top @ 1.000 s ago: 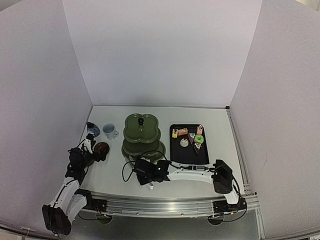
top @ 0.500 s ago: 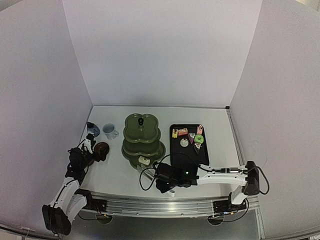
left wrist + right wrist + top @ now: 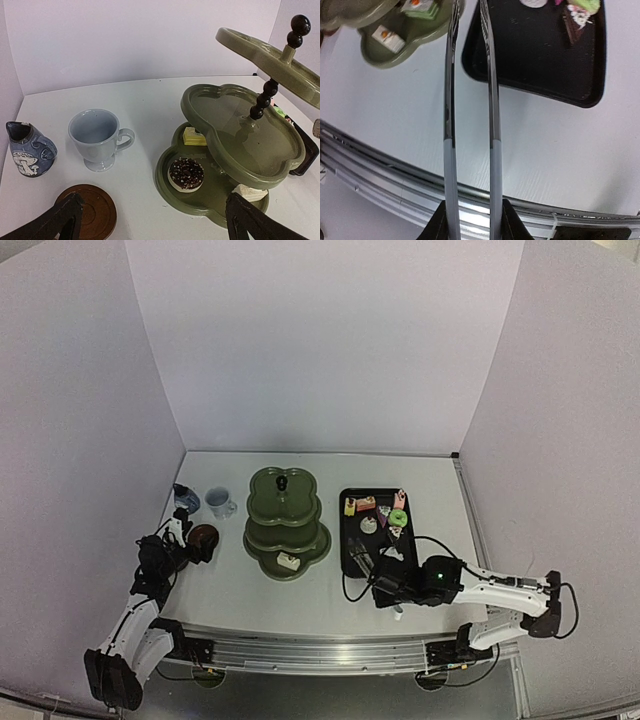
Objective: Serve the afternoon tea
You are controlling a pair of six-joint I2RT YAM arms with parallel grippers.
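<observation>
Our right gripper (image 3: 470,220) pinches the tongs (image 3: 449,100) near the tray (image 3: 535,70); our left gripper (image 3: 152,222) gapes wide, empty. If the tongs twist in that grip, cakes (image 3: 383,512) could slip.

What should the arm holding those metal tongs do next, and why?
Probably swing the tongs forward over the black tray toward another cake. The right end effector grips the tongs, nothing shows between their arms, several cakes lie on the tray, and the green stand has room.

Black tray (image 3: 545,55), blue mushroom-painted jug (image 3: 27,150) on white table (image 3: 150,100); metal tongs (image 3: 493,125) above.
</observation>
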